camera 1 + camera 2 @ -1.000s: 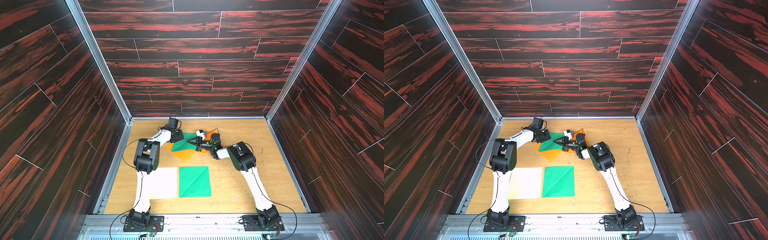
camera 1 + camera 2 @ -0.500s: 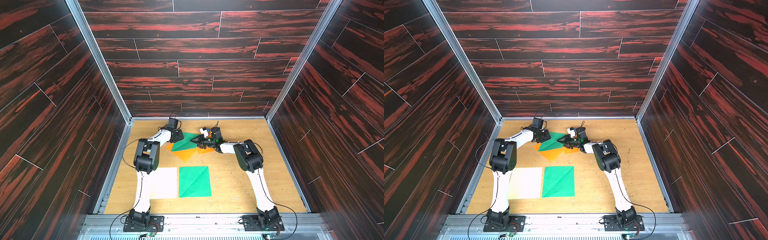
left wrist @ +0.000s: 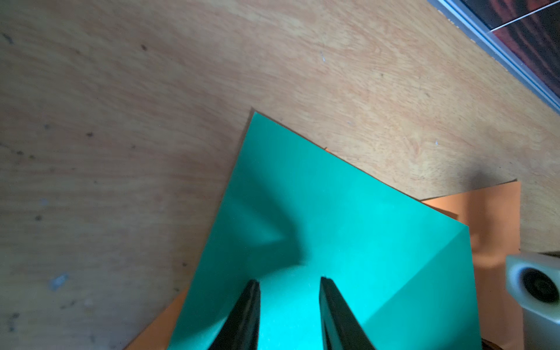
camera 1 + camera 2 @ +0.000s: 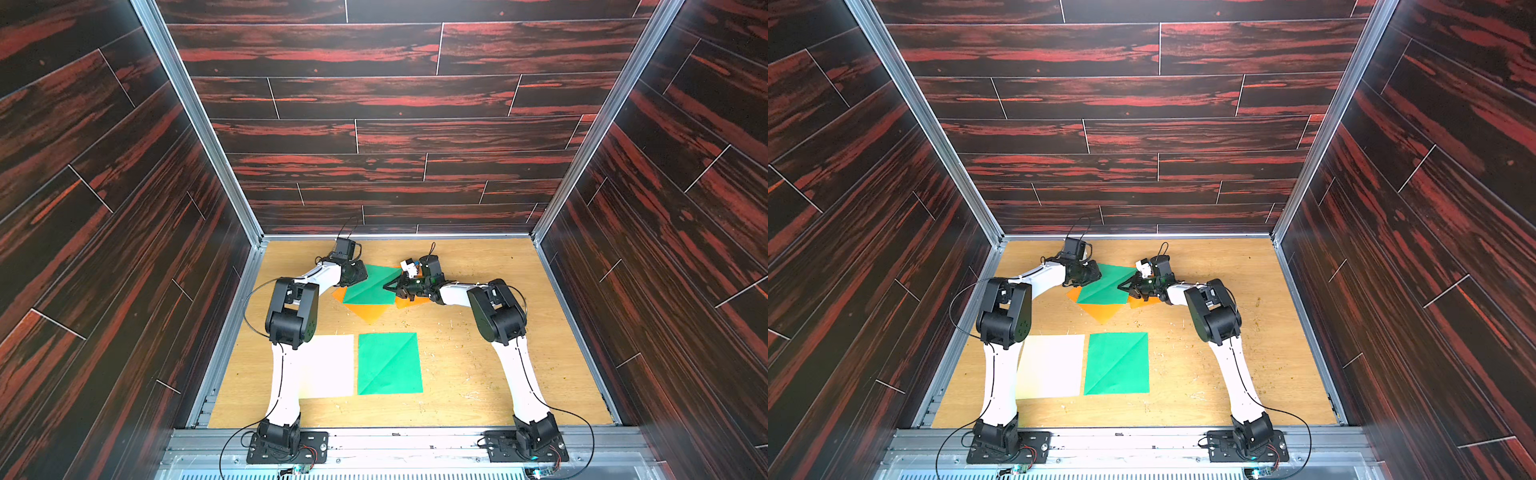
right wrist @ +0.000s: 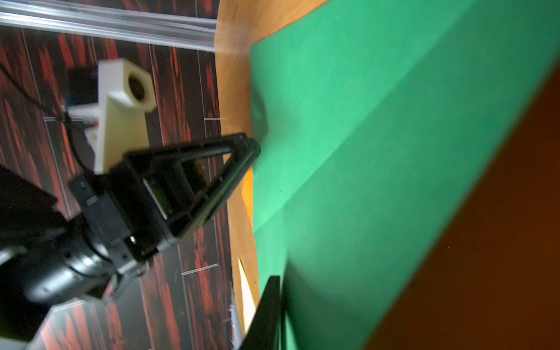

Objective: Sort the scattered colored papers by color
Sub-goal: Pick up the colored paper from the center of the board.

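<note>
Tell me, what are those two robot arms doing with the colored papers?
They are sorting papers by color. At the back, the left gripper, fingers apart, is down on a green sheet that lies over orange sheets. The right gripper looks pinched shut on that green sheet's edge. Near the front, a white sheet and another green sheet lie flat side by side.

You've got matt, creased green paper (image 3: 333, 212) and matt orange paper (image 3: 491, 218) on a scuffed, grainy wooden tabletop (image 3: 151, 91). Walls (image 4: 374, 95): semi-gloss wood-look panels. Frame rails (image 4: 198, 116): dull metal. Left gripper (image 3: 289, 280): matt black plastic.
</note>
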